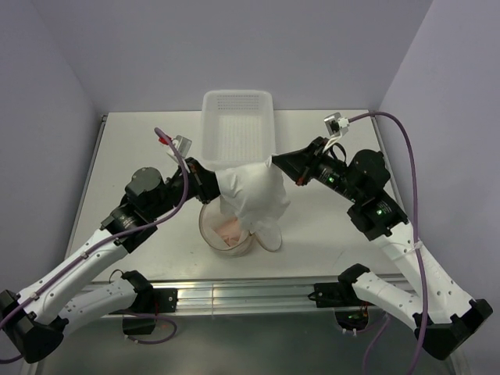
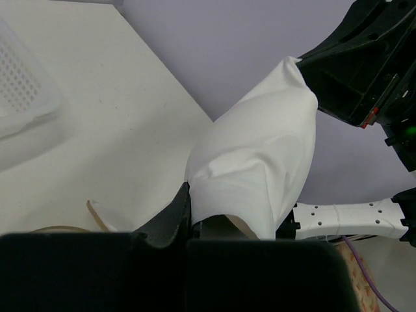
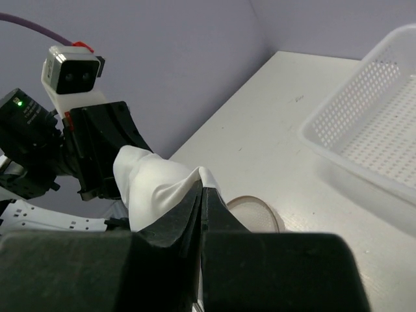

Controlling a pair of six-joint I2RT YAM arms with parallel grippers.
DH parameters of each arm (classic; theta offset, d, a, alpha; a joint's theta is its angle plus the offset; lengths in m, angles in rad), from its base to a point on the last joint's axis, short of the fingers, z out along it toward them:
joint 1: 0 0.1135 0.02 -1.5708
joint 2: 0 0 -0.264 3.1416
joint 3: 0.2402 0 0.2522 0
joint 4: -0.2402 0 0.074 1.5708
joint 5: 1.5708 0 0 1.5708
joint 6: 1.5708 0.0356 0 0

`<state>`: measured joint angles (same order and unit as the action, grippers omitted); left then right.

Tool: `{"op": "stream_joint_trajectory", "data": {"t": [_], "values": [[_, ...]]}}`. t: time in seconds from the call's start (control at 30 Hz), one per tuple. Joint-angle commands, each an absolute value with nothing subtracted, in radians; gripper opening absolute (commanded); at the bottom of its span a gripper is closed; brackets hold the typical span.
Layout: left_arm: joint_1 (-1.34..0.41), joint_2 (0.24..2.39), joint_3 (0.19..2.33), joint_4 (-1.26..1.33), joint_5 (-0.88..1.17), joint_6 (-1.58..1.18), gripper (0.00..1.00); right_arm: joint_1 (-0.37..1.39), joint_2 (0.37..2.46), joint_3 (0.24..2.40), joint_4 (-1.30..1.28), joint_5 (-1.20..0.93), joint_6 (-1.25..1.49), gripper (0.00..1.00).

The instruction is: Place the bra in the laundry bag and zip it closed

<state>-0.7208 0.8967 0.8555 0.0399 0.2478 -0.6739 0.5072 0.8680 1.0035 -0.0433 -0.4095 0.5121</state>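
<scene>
Top external shows laundry bag (image 1: pixel 206 228) under hanging bra (image 1: pixel 254 195); wrist views show left tool (image 2: pixel 188 218), right tool (image 3: pixel 200 203) pinching bra.

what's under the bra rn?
The laundry bag, mouth open upward. Its near rim and the pink mesh inside show. The bra hangs over the far rim and right side, hiding them. Whether the fabric touches the bag cannot be told.
</scene>
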Motion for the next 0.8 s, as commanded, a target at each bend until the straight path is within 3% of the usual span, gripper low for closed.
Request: {"op": "stream_joint_trajectory", "data": {"t": [0.0,0.07,0.13,0.17,0.23,0.27,0.37,0.47,0.77], "values": [[-0.724,0.865,0.862,0.124,0.261,-0.684,0.00,0.500,0.835,0.968,-0.003,-0.437,0.522,0.00],[-0.724,0.870,0.829,0.181,0.282,-0.721,0.00,0.500,0.819,0.922,0.017,-0.443,0.531,0.00],[-0.723,0.896,0.831,0.216,0.298,-0.730,0.00,0.500,0.795,0.904,0.026,-0.436,0.520,0.11],[-0.723,0.903,0.847,0.213,0.311,-0.736,0.00,0.500,0.778,0.902,0.008,-0.431,0.508,0.26],[-0.719,0.919,0.865,0.187,0.318,-0.744,0.00,0.500,0.767,0.919,-0.043,-0.431,0.442,0.46],[-0.716,0.923,0.888,0.173,0.324,-0.745,0.00,0.499,0.746,0.939,-0.085,-0.431,0.417,0.63],[-0.692,0.937,0.932,0.095,0.337,-0.750,0.00,0.495,0.683,0.969,-0.138,-0.439,0.332,0.83],[-0.663,0.940,0.956,0.051,0.350,-0.761,0.00,0.494,0.632,0.974,-0.162,-0.443,0.299,0.92],[-0.617,0.986,1.071,0.051,0.442,-0.801,0.00,0.495,0.699,1.029,-0.136,-0.745,0.271,0.97]]}}
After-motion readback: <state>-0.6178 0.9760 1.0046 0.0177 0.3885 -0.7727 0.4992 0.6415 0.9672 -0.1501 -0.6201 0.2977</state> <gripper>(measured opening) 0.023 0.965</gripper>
